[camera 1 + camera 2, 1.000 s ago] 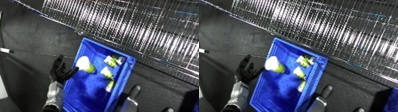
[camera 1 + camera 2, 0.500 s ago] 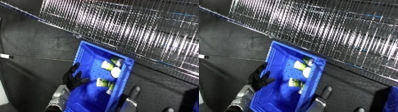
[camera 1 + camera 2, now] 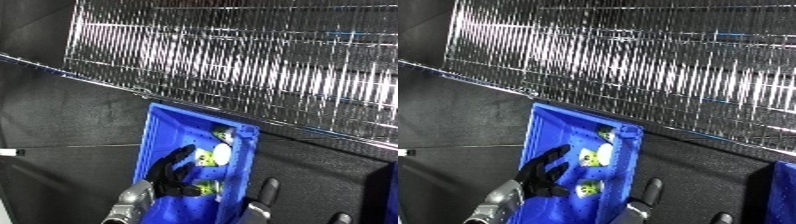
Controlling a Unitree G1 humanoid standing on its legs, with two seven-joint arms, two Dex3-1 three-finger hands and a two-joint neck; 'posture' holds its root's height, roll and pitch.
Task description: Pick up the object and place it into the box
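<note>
While the left hand (image 3: pixel 173 172) reaches into the blue bin (image 3: pixel 155 130) from below, its black fingers (image 3: pixel 184 154) are spread and fairly straight, holding nothing. They point up toward the bin's far end, and the silver forearm (image 3: pixel 131 200) behind them comes in from the lower edge. Inside the bin lie several small pale and yellow-green objects. One pale rounded object (image 3: pixel 219 155) rests against the right wall about halfway along, with a yellow-green piece (image 3: pixel 205 160) touching it just beside the fingertips. Another small object (image 3: pixel 222 133) sits nearer the far right corner, and a further yellow-green one (image 3: pixel 209 188) lies lower down, close to the thumb side of the hand. What exactly these objects are cannot be told. The bin stands tilted in both views on a dark tabletop (image 3: pixel 62 120), near a shiny wire mesh panel (image 3: pixel 266 65) that fills the upper part. The right hand (image 3: pixel 265 192) shows only as two dark fingers, set apart, rising at the lower edge, just outside the bin's right wall; whether that hand is open or curled cannot be told.
</note>
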